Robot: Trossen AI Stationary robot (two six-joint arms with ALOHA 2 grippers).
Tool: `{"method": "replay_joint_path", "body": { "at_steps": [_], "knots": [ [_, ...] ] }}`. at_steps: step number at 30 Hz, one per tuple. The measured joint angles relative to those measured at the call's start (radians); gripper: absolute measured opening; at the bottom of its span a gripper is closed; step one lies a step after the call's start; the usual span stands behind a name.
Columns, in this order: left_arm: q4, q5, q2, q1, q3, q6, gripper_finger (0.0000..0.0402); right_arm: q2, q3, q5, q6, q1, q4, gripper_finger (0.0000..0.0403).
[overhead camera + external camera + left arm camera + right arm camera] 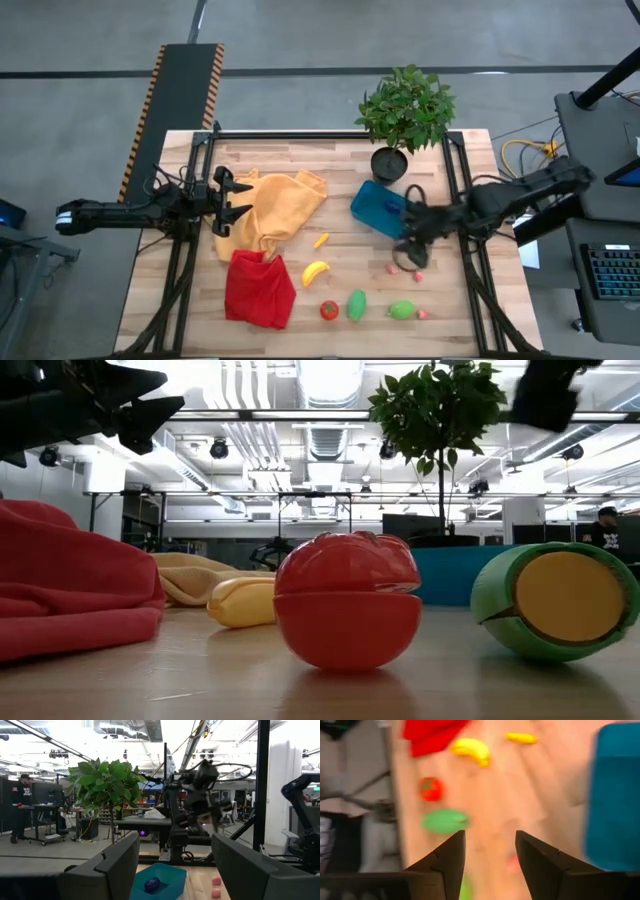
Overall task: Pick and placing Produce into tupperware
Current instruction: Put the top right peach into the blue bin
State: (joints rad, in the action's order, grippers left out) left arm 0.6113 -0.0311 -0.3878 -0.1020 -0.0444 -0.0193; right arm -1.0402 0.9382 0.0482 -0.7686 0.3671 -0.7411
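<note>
This was a robotics lab set in a large open-plan industrial hall. A wooden bench (300, 175) stood on a grey concrete floor (300, 40), with a hazard-striped ramp (165, 100) beside it and a keyboard (612, 272) on a side desk. Beyond it were exposed ceiling ducts (240, 390), strip lights, rows of desks with monitors (55, 795), and a person (21, 805) standing at one workstation.

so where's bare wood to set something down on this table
Bare wood: the strip between the orange cloth and the tupperware, and the corner beside the red cloth. Crowded: the row of banana, tomato and green pieces, under the right gripper.
</note>
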Motion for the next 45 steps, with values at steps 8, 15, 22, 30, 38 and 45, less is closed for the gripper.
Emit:
{"method": "replay_joint_path", "body": {
  "at_steps": [8,15,22,30,38,45],
  "knots": [
    [0.001,0.0,0.0,0.0,0.0,0.0,0.0235,0.005,0.0,0.136,-0.303,0.319,-0.014,0.0155],
    [0.002,0.001,0.0,0.0,0.0,0.0,0.0235,-0.102,-0.001,0.223,-0.574,0.46,-0.164,0.0153],
    [0.012,0.002,0.0,0.0,-0.002,0.0,0.0235,-0.24,-0.003,0.188,-0.709,0.465,-0.236,0.0163],
    [0.012,0.001,0.0,-0.001,-0.005,0.0,0.0235,-0.365,-0.003,0.11,-0.823,0.459,-0.27,0.0237],
    [0.01,0.001,0.0,0.0,-0.005,0.0,0.0235,-0.466,-0.003,0.12,-0.94,0.451,-0.276,0.0257],
    [0.01,0.0,0.0,0.0,-0.005,0.0,0.0235,-0.541,-0.004,0.128,-0.968,0.451,-0.273,0.0245]
  ]
}}
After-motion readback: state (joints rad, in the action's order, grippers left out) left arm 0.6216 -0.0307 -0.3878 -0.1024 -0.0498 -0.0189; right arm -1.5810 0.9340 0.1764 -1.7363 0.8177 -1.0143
